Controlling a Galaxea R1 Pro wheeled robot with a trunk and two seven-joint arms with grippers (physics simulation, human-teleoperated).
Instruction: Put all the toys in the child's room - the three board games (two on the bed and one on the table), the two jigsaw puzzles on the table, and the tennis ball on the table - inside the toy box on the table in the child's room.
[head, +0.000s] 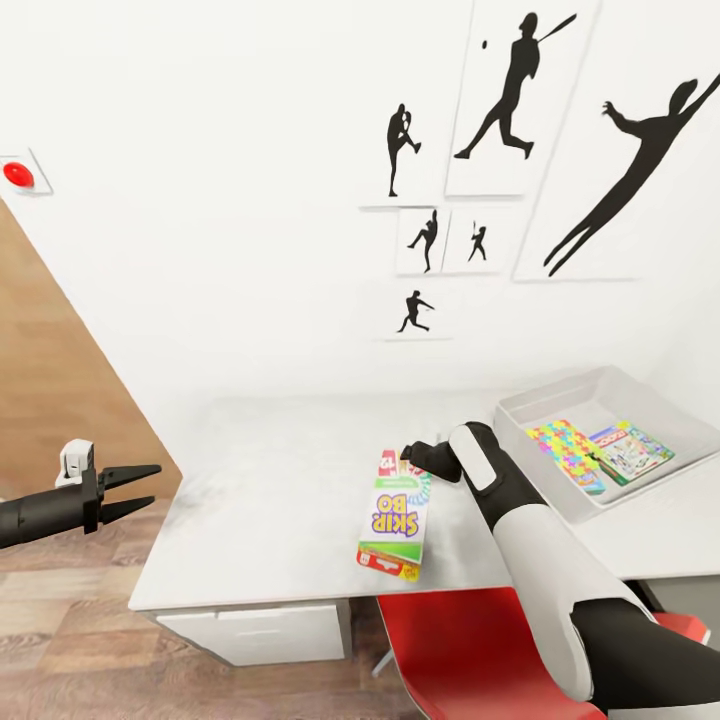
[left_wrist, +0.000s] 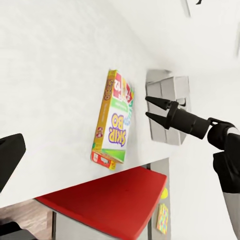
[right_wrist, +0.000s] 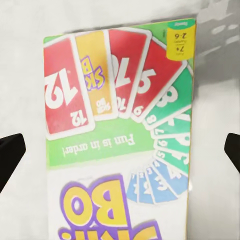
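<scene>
Right claw (head: 408, 455) open above SKIP BO box (head: 394, 527), grey-white table (head: 260, 480), white wall (head: 220, 200)

game box (right_wrist: 117, 135) reads "skip bo" – "fun is in order!"

A SKIP BO box (head: 394, 520) lies flat near the front edge of the table (head: 260, 500), with a chair (head: 470, 645) tucked below it. To its right on the table sits the toy box (head: 520, 415), holding a jigsaw puzzle (head: 565, 452) and, right of that, a board game (head: 632, 451).
</scene>
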